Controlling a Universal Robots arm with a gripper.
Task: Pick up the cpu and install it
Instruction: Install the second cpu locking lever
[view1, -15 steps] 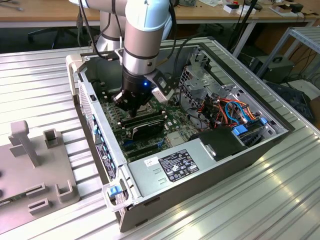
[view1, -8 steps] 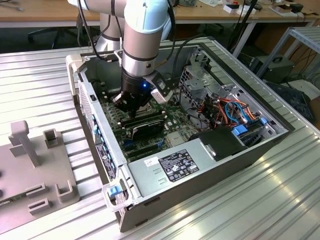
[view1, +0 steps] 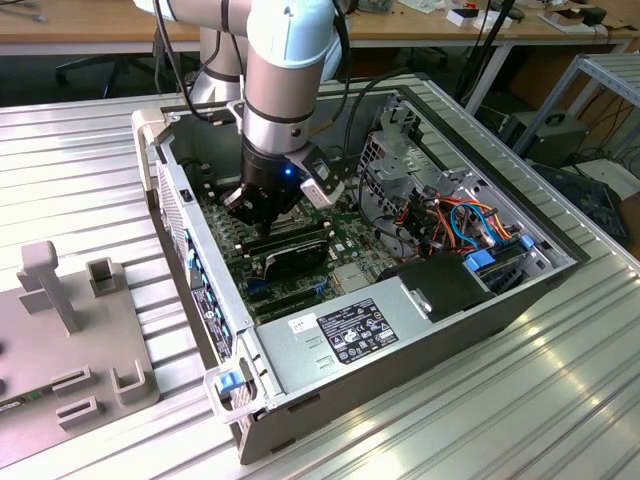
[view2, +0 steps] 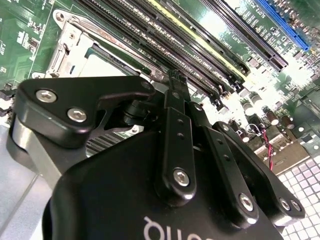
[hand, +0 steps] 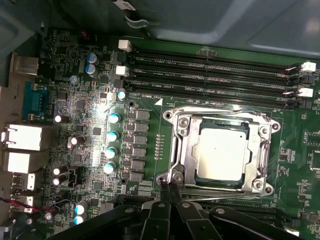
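Observation:
The cpu, a flat silver-grey square, lies inside the metal socket frame on the green motherboard. My gripper is shut, its two black fingers pressed together with nothing between them. The tips sit at a corner of the socket frame, beside the cpu and not on it. In the second wrist view the gripper points down by the frame, and part of the cpu shows past it. In the exterior view the gripper reaches down into the open computer case.
Long black memory slots run along one side of the socket, and capacitors stand on another. The power supply, drive cage and bundled cables fill the case toward the exterior view's right. A grey fixture stands at that view's left.

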